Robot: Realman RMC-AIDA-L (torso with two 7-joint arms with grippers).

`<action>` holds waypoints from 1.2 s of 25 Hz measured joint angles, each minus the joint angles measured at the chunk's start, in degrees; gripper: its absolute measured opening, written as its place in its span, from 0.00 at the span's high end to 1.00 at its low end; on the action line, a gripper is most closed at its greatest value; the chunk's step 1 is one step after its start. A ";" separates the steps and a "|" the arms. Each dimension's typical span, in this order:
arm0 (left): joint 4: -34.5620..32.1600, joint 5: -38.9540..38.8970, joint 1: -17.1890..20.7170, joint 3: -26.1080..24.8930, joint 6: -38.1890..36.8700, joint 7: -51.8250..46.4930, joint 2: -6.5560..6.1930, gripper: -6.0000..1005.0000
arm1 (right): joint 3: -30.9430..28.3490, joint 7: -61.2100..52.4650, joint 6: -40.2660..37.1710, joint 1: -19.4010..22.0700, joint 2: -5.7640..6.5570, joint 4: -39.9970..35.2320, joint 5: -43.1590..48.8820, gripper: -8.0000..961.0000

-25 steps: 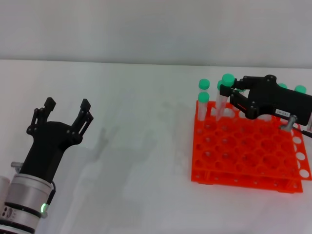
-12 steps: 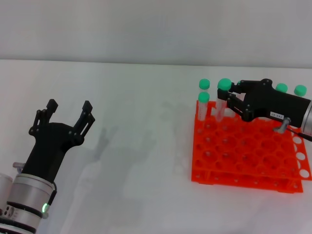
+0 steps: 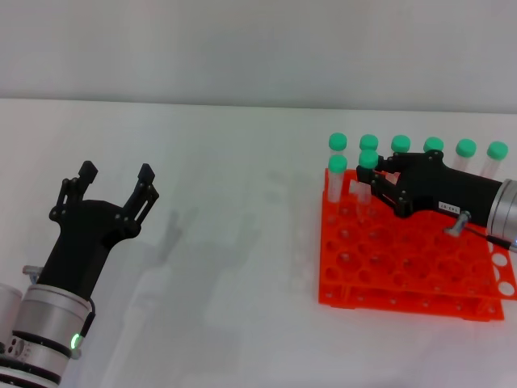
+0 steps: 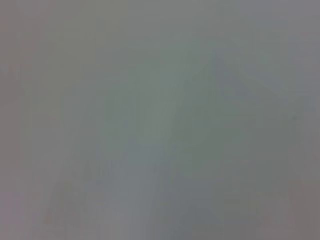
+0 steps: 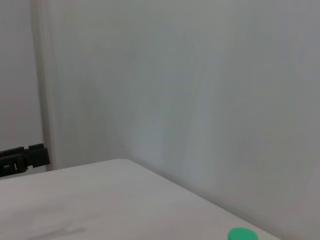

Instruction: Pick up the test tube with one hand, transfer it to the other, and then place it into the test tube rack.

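Head view: right gripper [image 3: 373,179] fingers clamp test tube [image 3: 367,182] over rack [image 3: 404,267]; left gripper [image 3: 109,182] fingers spread; left wrist blank.

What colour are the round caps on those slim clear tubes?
Green round caps, clearest in the head view, above the bright orange plastic rack.

A plain white table [image 3: 242,242] carries the work, running from the near edge back to a pale wall along its far edge. Only one thing rests directly on it: the test tube rack [image 3: 404,267], a bright orange two-tier grid of round holes, sitting flat toward the right edge, somewhat nearer the far edge than the near one. Soft grey shadows fall across the bare middle of the surface, and the left half shows white tabletop with the left gripper and arm over it.
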State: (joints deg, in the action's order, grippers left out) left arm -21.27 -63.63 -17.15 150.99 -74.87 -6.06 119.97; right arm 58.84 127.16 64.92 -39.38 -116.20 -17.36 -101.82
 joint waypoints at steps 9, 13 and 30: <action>0.00 0.00 -0.64 0.00 -0.07 -0.01 0.00 0.12 | 1.12 -0.86 -0.90 0.13 0.01 0.93 -0.78 0.60; 0.00 0.01 -0.81 0.04 -0.06 -0.01 0.00 0.12 | 1.89 -2.17 -0.33 0.96 0.08 0.57 -0.83 0.55; 1.83 -0.04 -1.07 -0.07 -0.01 -1.21 -0.08 0.12 | -11.10 1.42 5.73 16.94 0.92 -3.30 -7.79 0.13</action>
State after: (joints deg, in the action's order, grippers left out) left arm -19.43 -63.67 -18.23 150.92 -74.88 -7.27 119.89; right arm 47.74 128.59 70.65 -22.44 -115.28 -20.66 -109.61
